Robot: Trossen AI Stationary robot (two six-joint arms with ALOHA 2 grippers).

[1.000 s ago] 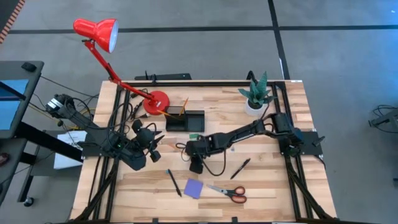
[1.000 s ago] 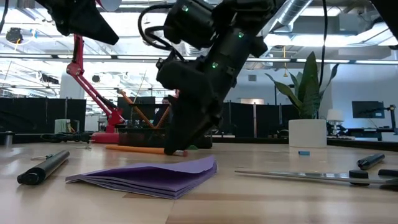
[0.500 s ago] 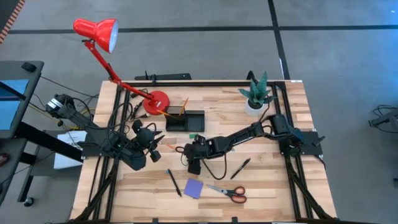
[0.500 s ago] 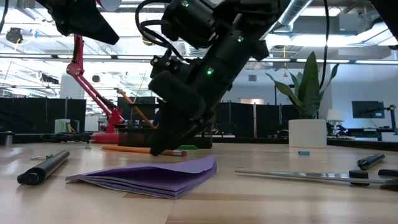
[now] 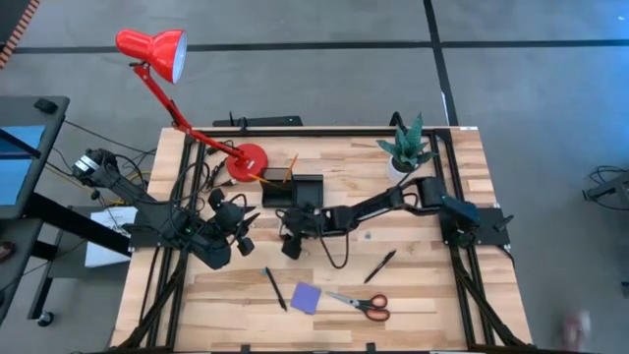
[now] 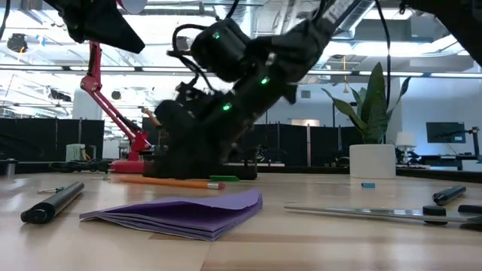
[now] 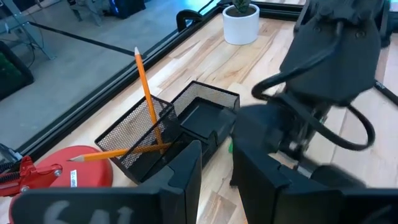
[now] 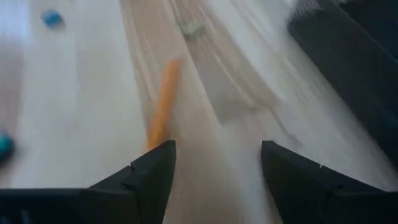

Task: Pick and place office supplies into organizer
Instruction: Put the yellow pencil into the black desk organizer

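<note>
Wooden table [image 5: 432,285], two pens [image 5: 274,288], one purple notepad [image 5: 305,298], one scissors [image 5: 360,304]

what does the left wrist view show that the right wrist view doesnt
Only the left wrist view shows the inside of the black mesh organizer with two pencils leaning in it, the red lamp base, the white plant pot and the right arm's tool beside the organizer.

Only the right wrist view shows an orange pencil lying loose on the wood, ahead of that arm's open fingers.

Both show the wooden table and part of the organizer, in the right wrist view only as a dark edge.
</note>
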